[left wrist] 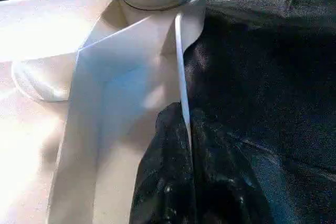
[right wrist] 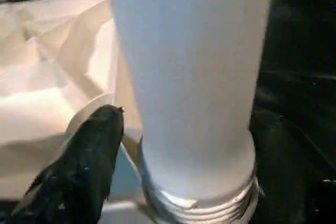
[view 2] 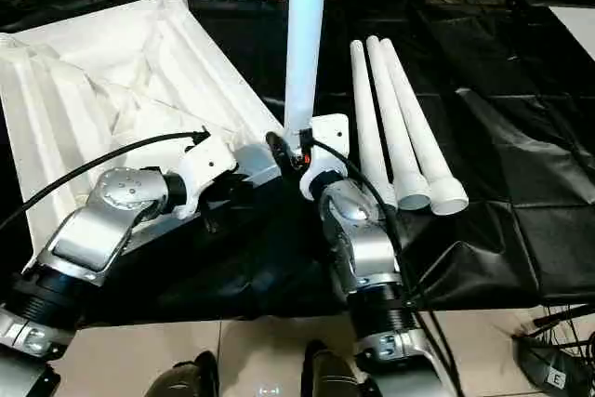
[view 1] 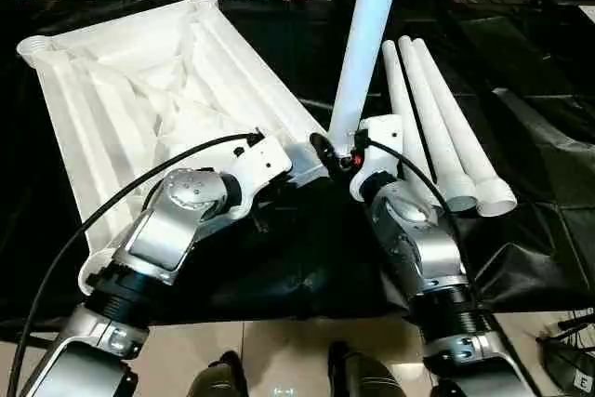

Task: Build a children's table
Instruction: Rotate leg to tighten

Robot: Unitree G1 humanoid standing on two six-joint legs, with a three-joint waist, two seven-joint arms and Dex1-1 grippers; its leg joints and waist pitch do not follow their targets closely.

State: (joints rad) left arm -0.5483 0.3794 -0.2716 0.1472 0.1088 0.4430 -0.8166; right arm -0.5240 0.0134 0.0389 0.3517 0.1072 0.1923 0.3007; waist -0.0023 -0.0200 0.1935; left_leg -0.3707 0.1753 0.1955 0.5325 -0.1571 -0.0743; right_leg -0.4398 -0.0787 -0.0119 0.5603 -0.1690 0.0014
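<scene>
1. I see the tabletop (view 1: 139, 90) lying upside down on the black sheet (view 1: 521, 258), ribbed underside up, taking the left and far-left part of the scene, with round sockets at its far corners.
2. My right gripper (view 1: 342, 151) is open around the standing leg (view 1: 367, 34) near its lower end; in the right wrist view one black finger (right wrist: 84, 171) sits just beside the tube.
3. That leg rises nearly upright at the tabletop's near right corner, its threaded end (right wrist: 202, 203) meeting the corner socket there.
4. My left gripper (view 1: 265, 216) is down at the tabletop's near edge, left of the standing leg; its fingers are pressed together.
5. Three loose legs (view 1: 437, 118) lie side by side on the sheet to the right, touching each other, flared ends toward me.
</scene>
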